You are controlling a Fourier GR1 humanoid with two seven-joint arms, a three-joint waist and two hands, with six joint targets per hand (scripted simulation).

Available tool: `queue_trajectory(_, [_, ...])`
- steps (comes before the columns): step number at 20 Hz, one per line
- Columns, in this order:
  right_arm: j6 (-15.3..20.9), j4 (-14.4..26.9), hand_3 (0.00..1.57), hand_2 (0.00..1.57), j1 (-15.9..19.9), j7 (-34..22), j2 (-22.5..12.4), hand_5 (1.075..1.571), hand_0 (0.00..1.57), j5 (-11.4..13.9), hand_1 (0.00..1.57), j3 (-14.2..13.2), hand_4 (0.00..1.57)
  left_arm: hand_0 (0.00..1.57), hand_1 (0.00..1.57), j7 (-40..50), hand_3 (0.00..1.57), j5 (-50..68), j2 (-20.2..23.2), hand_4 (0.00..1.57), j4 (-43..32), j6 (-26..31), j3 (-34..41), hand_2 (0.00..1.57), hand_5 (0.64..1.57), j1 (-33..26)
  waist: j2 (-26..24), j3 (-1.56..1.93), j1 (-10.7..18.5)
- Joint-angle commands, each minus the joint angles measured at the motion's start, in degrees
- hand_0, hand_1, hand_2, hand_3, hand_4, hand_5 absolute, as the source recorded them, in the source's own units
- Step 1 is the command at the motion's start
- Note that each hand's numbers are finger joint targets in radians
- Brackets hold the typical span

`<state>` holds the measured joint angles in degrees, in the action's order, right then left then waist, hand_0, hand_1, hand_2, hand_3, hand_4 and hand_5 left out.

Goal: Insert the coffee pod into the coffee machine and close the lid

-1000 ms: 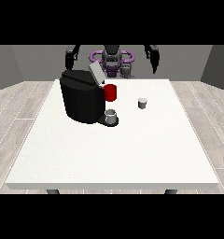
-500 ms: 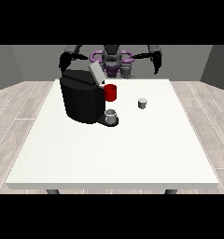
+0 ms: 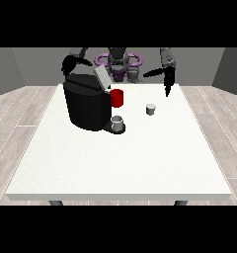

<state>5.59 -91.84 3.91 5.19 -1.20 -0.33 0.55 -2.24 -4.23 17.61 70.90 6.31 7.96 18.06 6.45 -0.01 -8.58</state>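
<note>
A black coffee machine (image 3: pixel 86 105) stands on the white table (image 3: pixel 120 158) at the back left, its grey lid (image 3: pixel 101 77) tilted up. Its red front part (image 3: pixel 117 98) faces right, with a grey cup (image 3: pixel 118 123) on the base below. The small grey coffee pod (image 3: pixel 150 109) sits upright on the table to the right of the machine. Above and behind the pod, the hand at the view's right (image 3: pixel 168 84) hangs with fingers pointing down, apart from it. The hand at the view's left (image 3: pixel 69 64) is raised behind the machine's top.
The robot's torso (image 3: pixel 118 64) is behind the table's far edge. The table's front half holds nothing. Wooden floor surrounds the table.
The hand at the view's right has come lower and forward, closer to the pod. The hand at the view's left has sunk slightly behind the machine.
</note>
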Motion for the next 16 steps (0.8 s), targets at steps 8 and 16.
queue_trajectory(8, [-0.19,0.89,0.00,0.00,1.72,-1.00,0.91,1.571,0.00,0.08,0.00,1.99,0.26,0.00,0.00,0.04,0.00,-3.91,2.75,0.00,-17.29,-0.13,1.45,0.00,1.571,10.48,3.71,0.00,-1.78])
queue_trajectory(16, [2.48,7.16,0.00,0.00,5.31,-1.09,0.13,1.571,0.00,0.49,0.00,-1.38,0.37,0.00,0.00,-2.78,0.00,-10.73,1.15,0.00,-21.70,-1.36,-3.29,0.37,1.571,11.61,3.50,0.01,1.36])
